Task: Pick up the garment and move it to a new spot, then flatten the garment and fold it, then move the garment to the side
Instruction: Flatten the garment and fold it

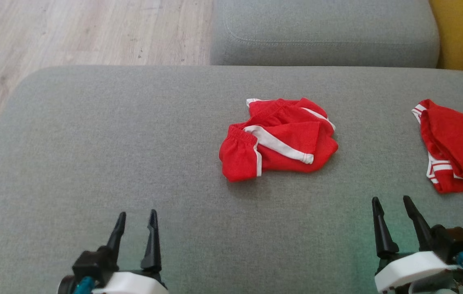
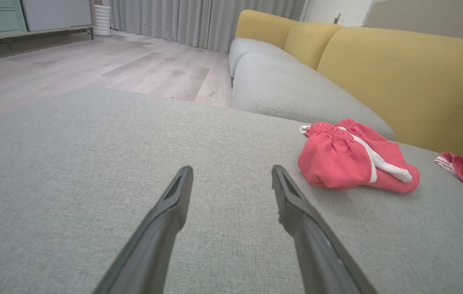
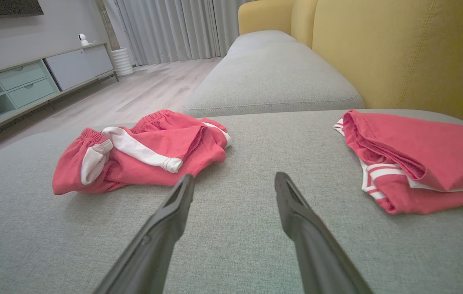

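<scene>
I'm seeing left claw (image 1: 137,212) and right claw (image 1: 391,198) both gaping empty, shorts (image 1: 276,139) lying crumpled mid-cushion (image 1: 92,143), and I'm worrying about pinching one layer or snagging the folded garment (image 1: 455,147) near the right claw.

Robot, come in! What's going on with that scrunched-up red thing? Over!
Left gripper open, empty. Right gripper open, empty. Crumpled red white-striped shorts untouched on grey fabric cushion. Folded red garment lies apart, rightward.
</scene>
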Tool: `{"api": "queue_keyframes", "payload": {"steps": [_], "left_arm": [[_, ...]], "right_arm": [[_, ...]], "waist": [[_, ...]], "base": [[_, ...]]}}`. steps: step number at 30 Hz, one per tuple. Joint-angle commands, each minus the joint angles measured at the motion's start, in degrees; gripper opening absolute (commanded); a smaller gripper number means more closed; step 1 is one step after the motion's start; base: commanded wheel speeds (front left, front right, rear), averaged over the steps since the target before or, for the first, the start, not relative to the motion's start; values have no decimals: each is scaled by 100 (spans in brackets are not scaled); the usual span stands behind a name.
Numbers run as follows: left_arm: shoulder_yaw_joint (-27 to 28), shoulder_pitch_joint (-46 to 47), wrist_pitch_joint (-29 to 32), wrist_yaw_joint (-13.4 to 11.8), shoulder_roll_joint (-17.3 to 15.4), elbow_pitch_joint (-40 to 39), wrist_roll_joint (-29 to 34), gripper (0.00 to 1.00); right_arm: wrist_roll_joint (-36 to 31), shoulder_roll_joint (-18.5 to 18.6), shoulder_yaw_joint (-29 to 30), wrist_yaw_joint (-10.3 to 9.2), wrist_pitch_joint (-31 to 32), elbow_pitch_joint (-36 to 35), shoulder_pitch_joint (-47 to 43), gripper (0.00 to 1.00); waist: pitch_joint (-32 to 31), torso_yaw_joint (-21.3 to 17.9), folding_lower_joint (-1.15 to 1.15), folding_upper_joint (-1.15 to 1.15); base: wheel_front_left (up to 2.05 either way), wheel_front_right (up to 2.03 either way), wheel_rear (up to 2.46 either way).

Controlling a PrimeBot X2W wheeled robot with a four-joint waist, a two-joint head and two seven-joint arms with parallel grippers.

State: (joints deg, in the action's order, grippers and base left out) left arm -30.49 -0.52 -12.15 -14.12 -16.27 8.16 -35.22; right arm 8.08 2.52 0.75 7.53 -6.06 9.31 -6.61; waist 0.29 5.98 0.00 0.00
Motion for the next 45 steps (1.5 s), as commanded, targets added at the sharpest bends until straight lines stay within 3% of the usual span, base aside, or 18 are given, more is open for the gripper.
{"api": "queue_keyframes", "payload": {"steps": [1,8,19,25,33,34,35,39,45], "left_arm": [[134,235,-9,-13,-108,-194,59,100],[-281,938,245,155,10,-214,402,100],[-936,2627,746,785,756,891,660,100],[-949,3142,838,876,984,1795,605,100],[-879,3410,900,780,1084,2610,513,100],[-861,3421,860,772,1091,2667,498,92],[-840,3429,811,753,1096,2717,488,67],[-874,3428,768,677,1086,2951,531,2],[-964,3468,700,670,1105,3187,577,0]], "right_arm": [[-18,36,-104,-4,-60,-164,205,100],[-106,36,-123,-4,-17,-239,402,100],[-209,36,-482,-4,39,-412,1026,100],[-164,36,-592,-4,-45,-374,1217,100],[-130,36,-517,-4,-158,-262,1250,100],[-127,36,-506,-4,-172,-249,1248,100],[-124,36,-495,-4,-184,-235,1245,100],[-100,36,-490,-4,-224,-170,1234,100],[-68,36,-579,-4,-251,-109,1254,100]], "waist": [[17,-6,0,0],[263,-118,0,0],[957,-701,0,0],[1237,-1049,0,0],[1325,-1237,0,0],[1321,-1239,0,0],[1312,-1237,0,0],[1256,-1204,0,0],[1198,-1190,0,0]], "base": [[0,0,0],[0,0,0],[0,0,0],[0,0,0],[0,0,0],[0,0,0],[0,0,0],[0,0,0],[0,0,0]]}}
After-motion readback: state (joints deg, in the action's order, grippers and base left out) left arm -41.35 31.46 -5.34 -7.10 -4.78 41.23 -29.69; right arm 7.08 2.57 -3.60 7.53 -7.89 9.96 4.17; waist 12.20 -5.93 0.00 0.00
